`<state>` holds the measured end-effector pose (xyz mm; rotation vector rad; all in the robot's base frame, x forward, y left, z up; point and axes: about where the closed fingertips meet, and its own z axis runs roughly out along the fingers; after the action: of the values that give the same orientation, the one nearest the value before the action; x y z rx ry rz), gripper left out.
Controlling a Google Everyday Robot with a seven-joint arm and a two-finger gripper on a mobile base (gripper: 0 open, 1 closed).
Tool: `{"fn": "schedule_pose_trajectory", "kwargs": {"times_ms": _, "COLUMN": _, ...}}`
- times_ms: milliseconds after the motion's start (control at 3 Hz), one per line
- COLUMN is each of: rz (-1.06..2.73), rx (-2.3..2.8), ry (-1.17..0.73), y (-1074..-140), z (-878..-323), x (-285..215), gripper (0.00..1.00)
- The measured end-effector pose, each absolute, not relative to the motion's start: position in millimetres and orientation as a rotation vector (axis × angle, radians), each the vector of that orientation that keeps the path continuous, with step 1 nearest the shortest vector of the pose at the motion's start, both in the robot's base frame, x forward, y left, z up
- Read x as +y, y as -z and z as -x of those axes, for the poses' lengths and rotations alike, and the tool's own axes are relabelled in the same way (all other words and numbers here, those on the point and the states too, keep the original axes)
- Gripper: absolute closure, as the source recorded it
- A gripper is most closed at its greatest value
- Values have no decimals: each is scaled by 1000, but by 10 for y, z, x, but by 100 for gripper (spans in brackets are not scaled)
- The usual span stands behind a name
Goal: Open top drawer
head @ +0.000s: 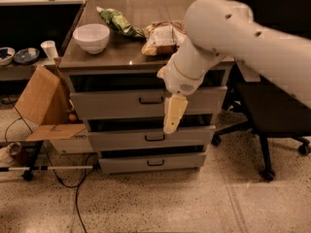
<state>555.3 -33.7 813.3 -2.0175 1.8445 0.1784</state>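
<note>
The top drawer is the tallest grey front of the three on the cabinet, with a small black pull handle at its centre. It looks closed, with a dark gap above it. My gripper hangs pointing down from the white arm, in front of the drawer fronts. It is just right of and slightly below the handle, with its tip over the gap above the middle drawer. It holds nothing that I can see.
On the cabinet top are a white bowl, a green bag and snack bags. A cardboard box leans at the left. A black office chair stands at the right. Cables lie on the floor.
</note>
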Motion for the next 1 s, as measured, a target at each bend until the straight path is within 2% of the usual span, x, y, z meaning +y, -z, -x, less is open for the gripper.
{"fn": "schedule_pose_trajectory", "kwargs": {"times_ms": 1000, "rz": 2024, "rx": 1819, "ry": -242, "y": -7412, "z": -6028, "x": 450, "gripper": 0}}
